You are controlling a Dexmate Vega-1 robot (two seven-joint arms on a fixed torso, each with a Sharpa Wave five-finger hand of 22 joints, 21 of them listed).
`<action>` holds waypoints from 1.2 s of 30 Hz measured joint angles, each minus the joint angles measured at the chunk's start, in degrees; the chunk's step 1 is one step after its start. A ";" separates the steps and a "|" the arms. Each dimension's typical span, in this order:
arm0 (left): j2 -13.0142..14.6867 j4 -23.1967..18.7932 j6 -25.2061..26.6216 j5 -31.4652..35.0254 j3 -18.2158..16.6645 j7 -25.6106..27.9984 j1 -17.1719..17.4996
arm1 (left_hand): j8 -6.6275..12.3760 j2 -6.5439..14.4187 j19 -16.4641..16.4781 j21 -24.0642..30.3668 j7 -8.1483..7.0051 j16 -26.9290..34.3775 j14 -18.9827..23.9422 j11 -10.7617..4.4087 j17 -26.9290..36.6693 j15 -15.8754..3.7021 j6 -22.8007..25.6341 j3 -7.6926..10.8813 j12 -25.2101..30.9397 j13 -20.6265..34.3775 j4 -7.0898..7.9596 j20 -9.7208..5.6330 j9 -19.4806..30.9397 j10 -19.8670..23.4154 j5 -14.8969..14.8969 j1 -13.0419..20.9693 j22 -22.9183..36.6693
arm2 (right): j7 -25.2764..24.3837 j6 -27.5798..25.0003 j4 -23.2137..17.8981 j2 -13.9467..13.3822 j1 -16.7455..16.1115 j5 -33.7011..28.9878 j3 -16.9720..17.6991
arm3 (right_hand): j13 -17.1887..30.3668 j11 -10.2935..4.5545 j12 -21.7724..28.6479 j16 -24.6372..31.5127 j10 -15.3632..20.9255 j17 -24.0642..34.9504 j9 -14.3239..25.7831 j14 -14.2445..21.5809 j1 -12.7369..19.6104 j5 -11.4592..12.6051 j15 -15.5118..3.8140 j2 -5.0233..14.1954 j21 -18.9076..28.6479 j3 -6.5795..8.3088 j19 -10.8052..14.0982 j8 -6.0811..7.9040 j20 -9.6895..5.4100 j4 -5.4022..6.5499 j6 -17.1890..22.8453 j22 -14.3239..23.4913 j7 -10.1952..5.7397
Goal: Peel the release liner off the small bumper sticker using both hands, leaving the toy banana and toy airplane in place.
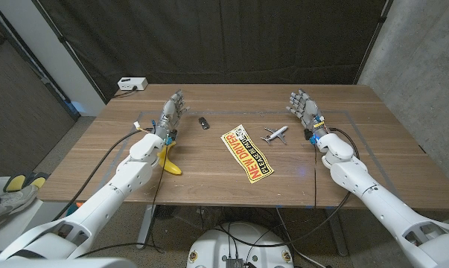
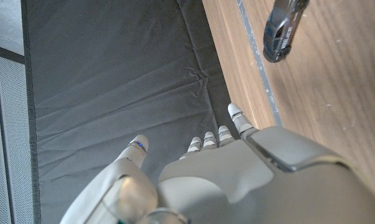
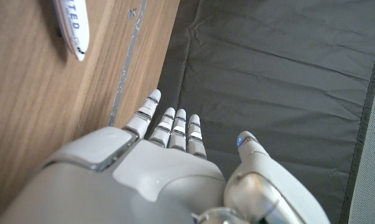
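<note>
Sticker (image 1: 247, 153) between banana (image 1: 169, 160) and airplane (image 1: 275, 134) — both hands (image 1: 173, 112) (image 1: 304, 109) spread, holding nothing.

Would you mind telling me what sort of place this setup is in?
Probably a robotics lab or test cell: a wooden table before a black curtain backdrop, bare concrete wall, cables trailing under the table.

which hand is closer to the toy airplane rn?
Right. The right hand stands open just to the robot's right of the toy airplane, slightly farther back. The left hand is across the table, beyond the bumper sticker.
</note>
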 measured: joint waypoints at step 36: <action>1.78 -9.52 2.31 4.57 0.43 6.97 2.87 | 0.88 0.07 0.64 -0.36 -2.26 2.37 7.24 3.59 0.25 5.35 5.77 -0.44 2.72 0.53 -0.44 5.10 0.26 8.54 0.00 -0.54 0.57 | -0.31 7.77 2.96 -0.50 -0.86 -4.29 0.33 | 0.02 0.72 -0.24 0.43 0.71 -0.27 -0.02 1.73 2.56 0.00 5.64 -0.90 -0.45 0.15 1.62 0.00 1.67 -3.65 0.30 0.26 -0.30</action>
